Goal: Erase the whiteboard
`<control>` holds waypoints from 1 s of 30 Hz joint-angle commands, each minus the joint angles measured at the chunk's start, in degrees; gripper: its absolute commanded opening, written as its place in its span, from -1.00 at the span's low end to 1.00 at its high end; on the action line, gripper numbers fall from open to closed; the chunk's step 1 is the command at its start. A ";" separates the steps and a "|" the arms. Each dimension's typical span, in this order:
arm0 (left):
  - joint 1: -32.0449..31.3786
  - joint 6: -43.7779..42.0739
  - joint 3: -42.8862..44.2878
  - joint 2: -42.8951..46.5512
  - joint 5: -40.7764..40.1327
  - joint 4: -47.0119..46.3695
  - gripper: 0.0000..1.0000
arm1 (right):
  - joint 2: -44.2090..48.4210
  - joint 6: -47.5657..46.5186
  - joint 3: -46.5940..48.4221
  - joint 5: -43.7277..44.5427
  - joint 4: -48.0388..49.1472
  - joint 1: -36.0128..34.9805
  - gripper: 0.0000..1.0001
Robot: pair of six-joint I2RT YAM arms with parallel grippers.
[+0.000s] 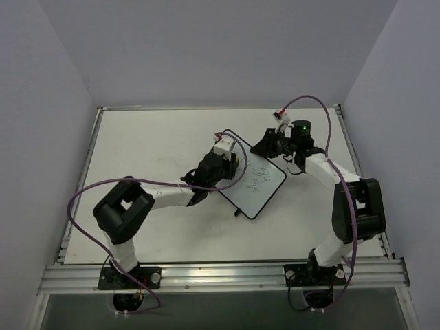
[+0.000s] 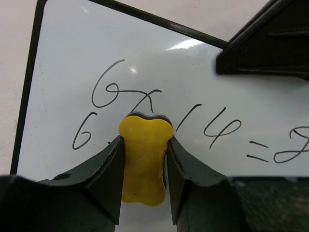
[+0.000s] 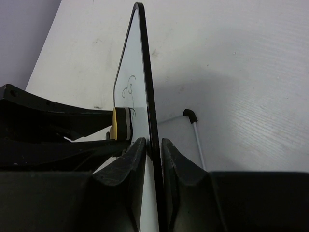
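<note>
The whiteboard [image 1: 256, 180] stands tilted at the table's middle, black-framed, with a handwritten equation on its face [image 2: 203, 87]. My left gripper [image 1: 221, 162] is shut on a yellow eraser [image 2: 145, 159], whose front end presses on the board just below the "6x" writing. My right gripper [image 1: 269, 146] is part open around the board's black edge [image 3: 147, 92], one finger on each side. The right wrist view also shows the eraser [image 3: 119, 123] against the white face. The other gripper's black finger [image 2: 265, 48] shows at the board's top right.
A thin white stand leg with a black foot [image 3: 192, 117] rests on the table behind the board. Grey walls close in the table [image 1: 137, 151] on the left, right and back. A purple cable [image 1: 323, 117] loops over the right arm.
</note>
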State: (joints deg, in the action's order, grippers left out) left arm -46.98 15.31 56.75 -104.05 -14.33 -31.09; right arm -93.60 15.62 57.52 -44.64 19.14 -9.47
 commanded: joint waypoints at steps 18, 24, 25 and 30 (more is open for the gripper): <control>1.19 -0.73 -4.28 -0.10 5.53 -15.66 -0.95 | 4.74 3.81 -3.29 -4.84 0.82 -3.80 -0.59; 0.58 1.04 -7.53 0.69 6.50 -21.99 -0.95 | 4.83 3.89 -2.76 -4.14 0.20 -3.80 -0.57; 0.31 1.04 -7.71 0.86 6.68 -22.43 -0.95 | 4.83 3.98 -2.67 -3.96 0.03 -3.80 -0.54; -0.13 1.21 -8.32 1.22 7.12 -23.40 -0.95 | 4.57 3.89 -1.88 -2.38 -0.68 -3.71 -0.47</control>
State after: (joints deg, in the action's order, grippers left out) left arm -46.46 15.29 48.84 -104.09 -9.56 -49.25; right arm -91.37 19.25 54.24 -45.41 18.90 -12.10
